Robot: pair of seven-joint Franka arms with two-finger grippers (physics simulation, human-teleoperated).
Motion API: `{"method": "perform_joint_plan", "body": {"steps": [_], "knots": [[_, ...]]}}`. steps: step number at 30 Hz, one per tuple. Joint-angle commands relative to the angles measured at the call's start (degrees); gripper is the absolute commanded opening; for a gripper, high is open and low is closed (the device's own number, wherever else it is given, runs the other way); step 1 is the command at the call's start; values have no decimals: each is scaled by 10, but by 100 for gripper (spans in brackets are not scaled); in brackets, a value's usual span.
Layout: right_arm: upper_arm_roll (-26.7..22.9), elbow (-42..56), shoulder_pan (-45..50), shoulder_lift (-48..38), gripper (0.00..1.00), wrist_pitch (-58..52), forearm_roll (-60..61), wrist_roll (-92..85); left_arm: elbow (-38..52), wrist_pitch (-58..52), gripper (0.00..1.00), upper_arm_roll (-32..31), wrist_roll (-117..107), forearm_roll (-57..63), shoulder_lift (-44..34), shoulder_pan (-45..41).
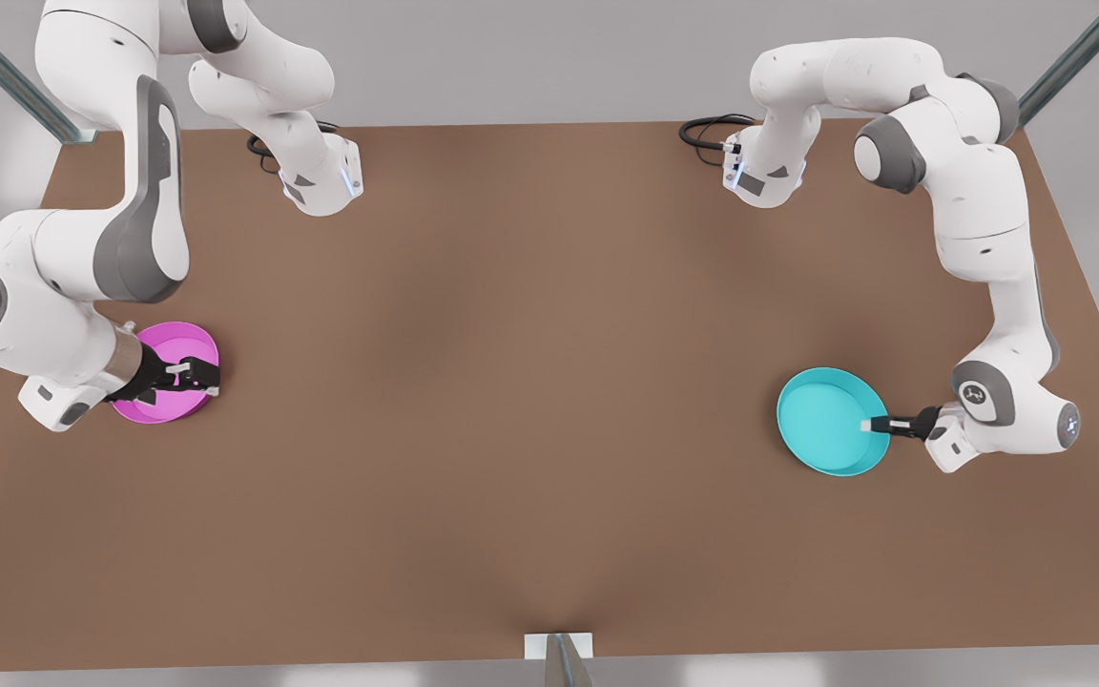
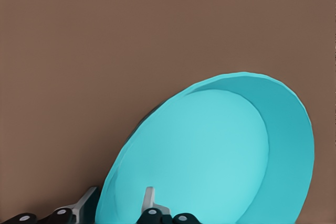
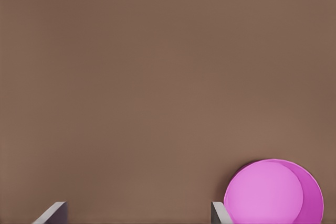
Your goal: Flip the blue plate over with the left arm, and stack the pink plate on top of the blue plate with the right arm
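In the front view, two white arms work a brown table (image 1: 549,401): the left gripper (image 1: 866,426), on the arm at the front view's right, has its fingers astride the rim of the blue plate (image 1: 826,420) on the side nearest that arm, a spot at the edge that looks chosen so the dish can be levered over rather than lifted flat. Far across the table from the blue plate, toward the front view's left, the right gripper (image 1: 195,376) hangs above the pink plate (image 1: 168,349), apparently waiting for the flip before it carries its dish over. The left wrist view shows the blue plate (image 2: 220,156) flat on the table, open side toward the camera, one finger (image 2: 149,199) inside the rim and the other outside it, not yet clamped on the wall. In the right wrist view the fingers (image 3: 219,214) stand spread apart with nothing between them, the pink plate (image 3: 273,192) lying flat beside one fingertip, well apart from the blue plate.
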Motion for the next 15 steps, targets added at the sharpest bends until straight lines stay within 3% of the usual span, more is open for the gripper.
{"method": "perform_joint_plan", "body": {"steps": [1, 8, 13, 15], "knots": [[0, 0, 0, 0, 100, 0, 0, 0, 0, 0, 49, 1, 0, -4, 0, 1], [-2, 0, -4, 2, 100, -1, -11, -1, 1, 1, 46, 1, 0, -4, 3, 4], [-2, 0, -5, 1, 100, -2, -10, -1, 1, 1, 28, 1, 0, -5, 3, 4], [-2, 0, -5, 0, 100, -3, -11, -1, 1, 1, 27, 1, 0, -4, 3, 4]]}}
